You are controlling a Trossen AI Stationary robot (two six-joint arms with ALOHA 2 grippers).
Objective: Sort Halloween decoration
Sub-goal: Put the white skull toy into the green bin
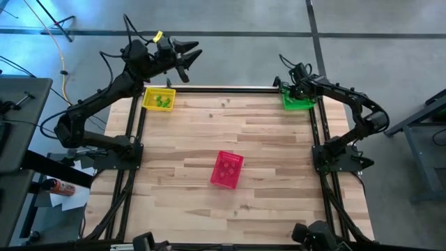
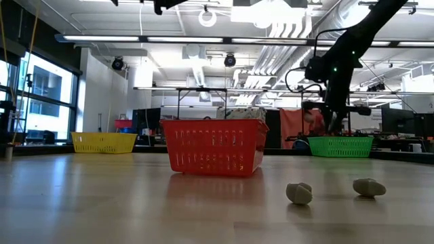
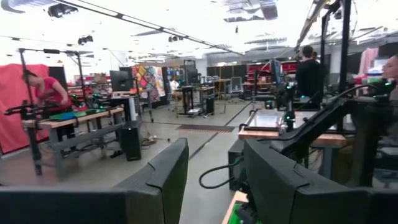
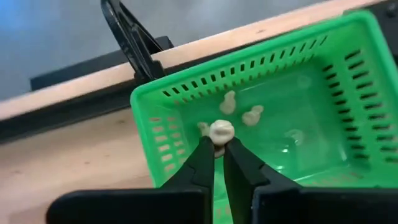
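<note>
My right gripper [image 4: 217, 144] hangs over the green basket [image 4: 311, 93] at the table's far right corner [image 1: 298, 99], shut on a small pale trinket [image 4: 221, 130]. A few more pale trinkets [image 4: 244, 111] lie on that basket's floor. Two pale trinkets [image 2: 299, 193] [image 2: 369, 188] rest on the tabletop near the low camera. My left gripper [image 3: 214, 180] is raised above the table's far left corner [image 1: 182, 56], open with nothing in it, pointing out into the room. Green trinkets [image 1: 164, 101] lie in the yellow basket [image 1: 158, 98]. My right gripper pinches the pale trinket's lower part [image 4: 219, 147] between its two fingertips. The fingers slant down from above into the green basket's opening. The trinket's round top stands past the tips, over the basket's floor near one corner.
A red mesh basket [image 1: 227, 169] stands in the middle of the table. The black frame rails [image 1: 223, 88] run along the far edge. People and workbenches [image 3: 50, 99] show in the room behind.
</note>
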